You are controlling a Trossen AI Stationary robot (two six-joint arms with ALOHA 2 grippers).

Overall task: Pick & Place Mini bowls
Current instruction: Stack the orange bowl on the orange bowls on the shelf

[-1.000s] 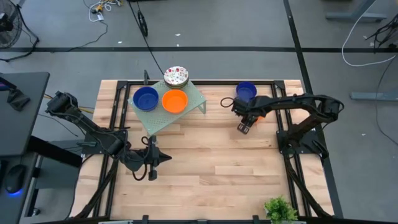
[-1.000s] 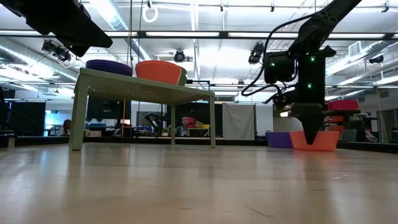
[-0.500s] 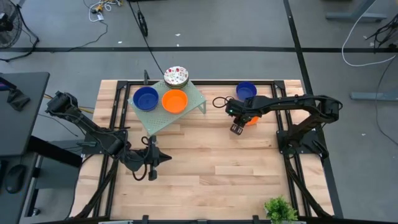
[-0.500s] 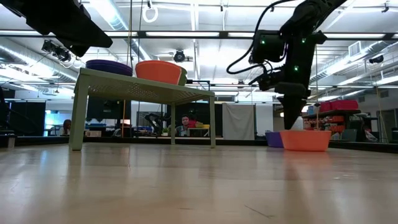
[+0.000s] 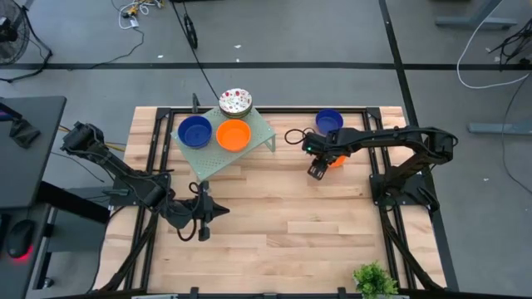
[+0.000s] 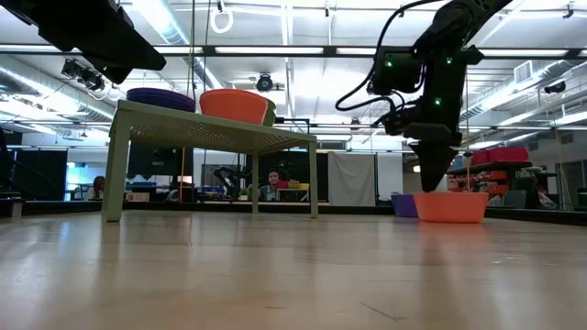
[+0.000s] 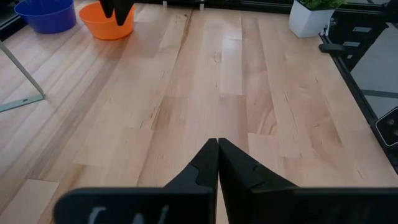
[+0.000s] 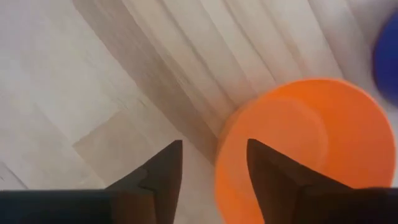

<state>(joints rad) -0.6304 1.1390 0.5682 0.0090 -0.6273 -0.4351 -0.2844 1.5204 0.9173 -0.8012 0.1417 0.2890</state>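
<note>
An orange mini bowl (image 5: 336, 159) sits on its base on the table, right of a pale green rack (image 5: 253, 148), with a blue mini bowl (image 5: 329, 121) just beyond it. My right gripper (image 5: 317, 171) hangs open over the orange bowl's left side. On the rack stand a blue bowl (image 5: 194, 130) and an orange bowl (image 5: 233, 134), and a speckled bowl (image 5: 235, 102) sits at its far edge. My left gripper (image 5: 204, 213) is shut and waits near the table's left front. My right gripper (image 8: 214, 144) comes from above, pointing down, at the orange bowl's left rim (image 8: 221, 155). One finger (image 8: 273, 180) is over the bowl's inside and the other (image 8: 158, 177) is outside it. I cannot tell whether a finger touches the rim. The bowl (image 6: 451, 207) rests on the table.
A potted plant (image 5: 374, 279) stands at the near right corner. Black frame rails (image 5: 386, 232) run along the table's sides. Bare wood (image 5: 274, 216) lies between the two grippers, in front of the rack.
My right gripper moved toward the table's left and rose a little out of the orange bowl. The bowl slid a short way left along the table with it. Over the last half second both have held nearly still.
</note>
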